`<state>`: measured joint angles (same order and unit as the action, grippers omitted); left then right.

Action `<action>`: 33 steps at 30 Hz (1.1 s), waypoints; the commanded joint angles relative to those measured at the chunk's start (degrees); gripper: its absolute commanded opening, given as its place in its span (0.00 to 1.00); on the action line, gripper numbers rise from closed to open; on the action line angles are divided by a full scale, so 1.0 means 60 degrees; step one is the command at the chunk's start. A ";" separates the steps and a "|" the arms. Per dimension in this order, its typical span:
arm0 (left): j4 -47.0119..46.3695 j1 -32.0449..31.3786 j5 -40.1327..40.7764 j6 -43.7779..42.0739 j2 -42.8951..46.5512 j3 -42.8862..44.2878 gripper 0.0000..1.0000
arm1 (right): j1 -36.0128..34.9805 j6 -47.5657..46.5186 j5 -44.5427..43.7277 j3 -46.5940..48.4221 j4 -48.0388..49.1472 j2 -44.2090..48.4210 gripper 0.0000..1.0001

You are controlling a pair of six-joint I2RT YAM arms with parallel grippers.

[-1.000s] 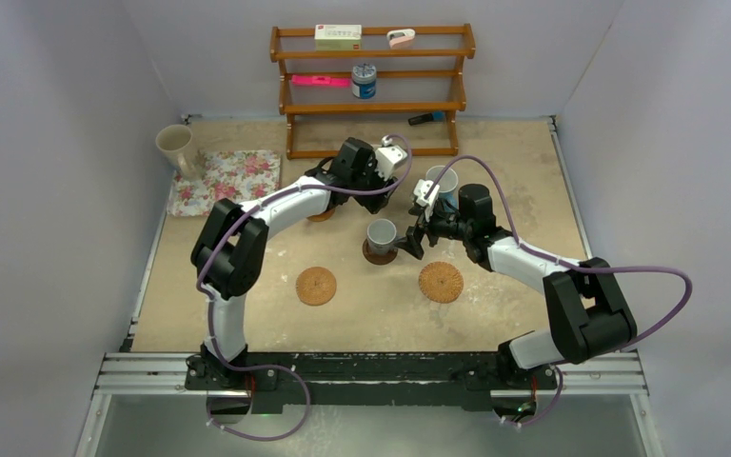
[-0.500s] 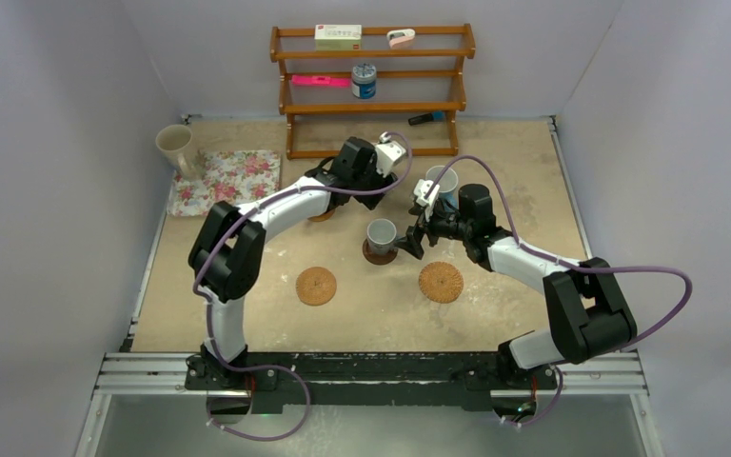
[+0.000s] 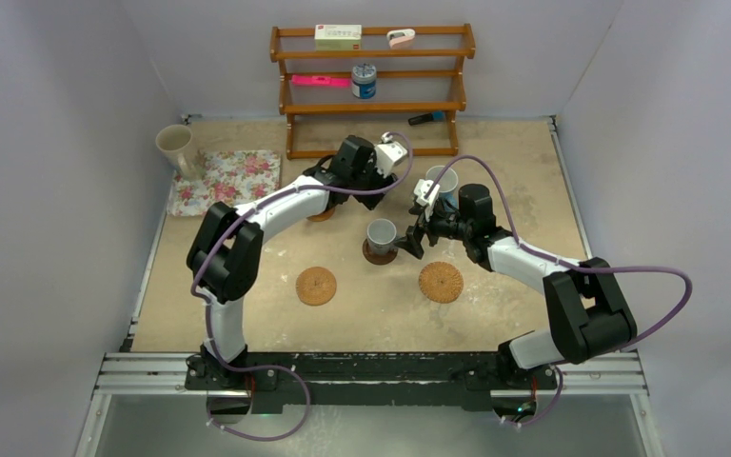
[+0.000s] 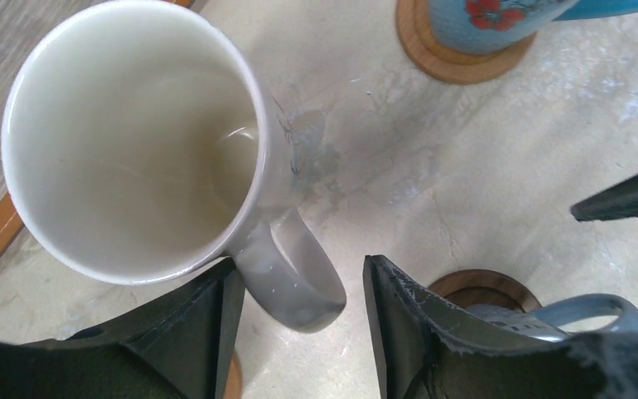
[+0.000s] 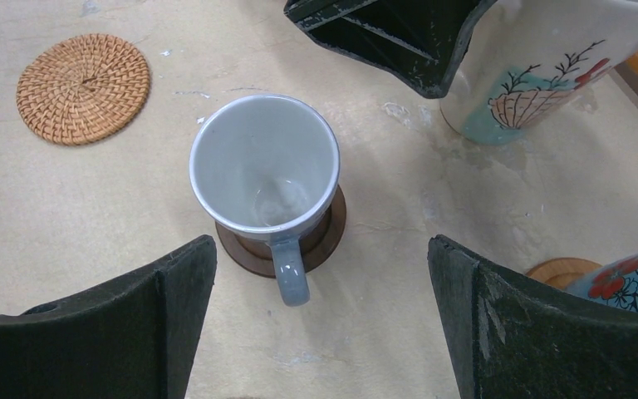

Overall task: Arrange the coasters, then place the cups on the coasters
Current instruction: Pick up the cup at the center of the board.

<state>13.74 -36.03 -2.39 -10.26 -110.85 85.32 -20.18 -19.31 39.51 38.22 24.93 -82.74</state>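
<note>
Partly hidden, grey mug (image 4: 507, 316) behind left tool (image 4: 299, 283), blue mug (image 4: 498, 12) cropped.

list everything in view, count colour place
shelf rack: one, brown, back wall
white box: one, white, top shelf
tin can: one, blue-silver, middle shelf
floral tray: one, pink-white, far left
grey mug: one, grey, centre
blue mug: one, light blue, right of centre
cream mugs: two, cream, before shelf rack and far left corner
woven coasters: two, tan, bare, front of table
dark coaster: one, brown, under grey mug
other coasters: two, tan, under blue mug and under left arm
left claw: one, black, fingers either side of cream mug's handle
right claw: one, black, open, facing grey mug
</note>
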 commanded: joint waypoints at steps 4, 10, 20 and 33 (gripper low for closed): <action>-0.0001 0.0021 -0.2061 -0.0238 0.0216 0.0531 0.50 | 0.0048 0.0043 -0.0078 0.0017 0.0355 0.0094 0.99; -0.0047 0.0028 -0.2969 -0.0265 0.0315 0.0482 0.48 | 0.0053 0.0033 -0.0077 0.0032 0.0339 0.0064 0.99; -0.0844 0.0164 -0.1992 0.0230 0.1074 0.0014 0.50 | 0.0054 0.0149 -0.0195 0.0017 0.0400 0.0123 0.99; -0.1314 0.1247 -0.0763 0.0030 0.3024 -0.0600 0.91 | 0.0194 0.0639 -0.1047 0.0602 -0.0015 0.0123 0.99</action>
<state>8.93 -31.59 -11.14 -9.76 -97.36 83.11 -19.55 -17.19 36.47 38.30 25.89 -82.74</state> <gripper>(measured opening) 0.815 0.987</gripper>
